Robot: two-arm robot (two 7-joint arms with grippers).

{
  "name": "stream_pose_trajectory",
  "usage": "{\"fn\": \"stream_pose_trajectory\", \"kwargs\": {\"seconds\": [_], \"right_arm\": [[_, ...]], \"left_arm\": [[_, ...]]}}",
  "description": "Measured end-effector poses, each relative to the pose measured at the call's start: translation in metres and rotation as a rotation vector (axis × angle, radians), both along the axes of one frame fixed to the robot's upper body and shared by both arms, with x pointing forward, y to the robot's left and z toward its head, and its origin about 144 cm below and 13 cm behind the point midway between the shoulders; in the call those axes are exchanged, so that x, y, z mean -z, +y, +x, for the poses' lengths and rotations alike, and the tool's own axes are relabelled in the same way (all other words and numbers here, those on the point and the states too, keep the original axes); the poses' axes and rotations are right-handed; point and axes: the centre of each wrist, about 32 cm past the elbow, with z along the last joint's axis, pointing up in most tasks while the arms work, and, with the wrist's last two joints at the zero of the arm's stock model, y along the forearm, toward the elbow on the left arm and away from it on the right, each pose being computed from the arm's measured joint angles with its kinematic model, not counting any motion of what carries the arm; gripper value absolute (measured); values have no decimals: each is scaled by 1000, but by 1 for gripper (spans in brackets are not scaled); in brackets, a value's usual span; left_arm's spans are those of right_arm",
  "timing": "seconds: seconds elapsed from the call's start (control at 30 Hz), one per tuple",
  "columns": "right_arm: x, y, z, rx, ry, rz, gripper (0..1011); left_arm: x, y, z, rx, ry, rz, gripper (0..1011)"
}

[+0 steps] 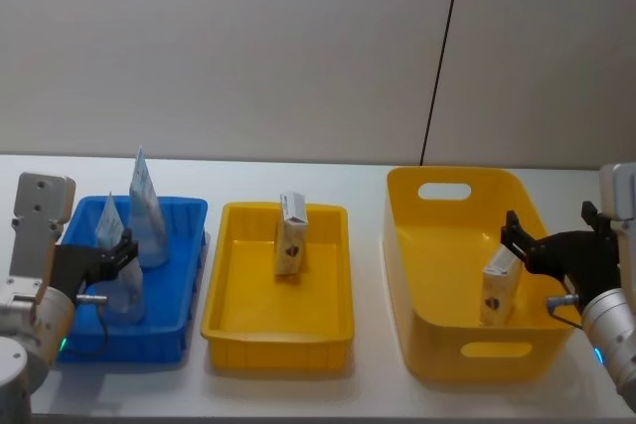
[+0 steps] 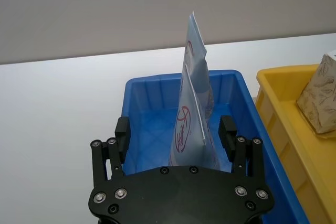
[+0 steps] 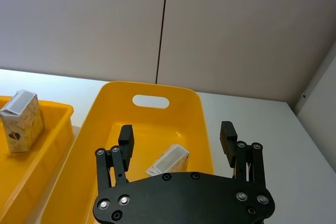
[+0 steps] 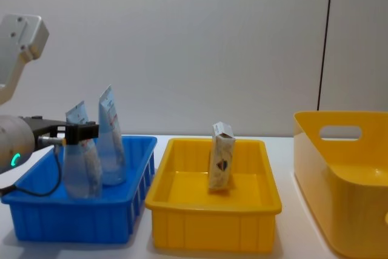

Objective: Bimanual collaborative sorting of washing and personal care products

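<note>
Our left gripper [image 2: 175, 128], fingers spread, straddles the near tube [image 2: 189, 129] in the blue bin [image 2: 152, 90] (a second tube [image 2: 195, 45] stands behind), perhaps without touching. Our right gripper [image 3: 177, 129], fingers apart, hangs above a carton [image 3: 169, 160] leaning in the deep yellow bin [image 3: 113, 95]; another carton [image 1: 290, 235] stands in the yellow tray [image 1: 224, 320].

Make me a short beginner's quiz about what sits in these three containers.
1. How many tubes stand in the blue bin?
2. True or false: the shallow yellow tray holds two cartons.
3. The right hand is open over which container? A: blue bin. B: shallow yellow tray. C: deep yellow basket.

Key: 1. Two. 2. False, it holds one carton. 3. C.
</note>
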Motion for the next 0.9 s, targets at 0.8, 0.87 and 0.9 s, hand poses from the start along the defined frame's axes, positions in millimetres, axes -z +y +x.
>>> {"fn": "stream_pose_trajectory", "kwargs": {"seconds": [0.8,0.87,0.9], "right_arm": [[0,0,1,-21,-17,-9,1002],[1,0,1,-21,-17,-10,1002],[1,0,1,-22,-18,-10,1002]], "left_arm": [[14,-12,24,-17,33,-49,646],[15,-12,25,-22,39,-47,559],[16,-13,26,-26,44,-45,517]]}}
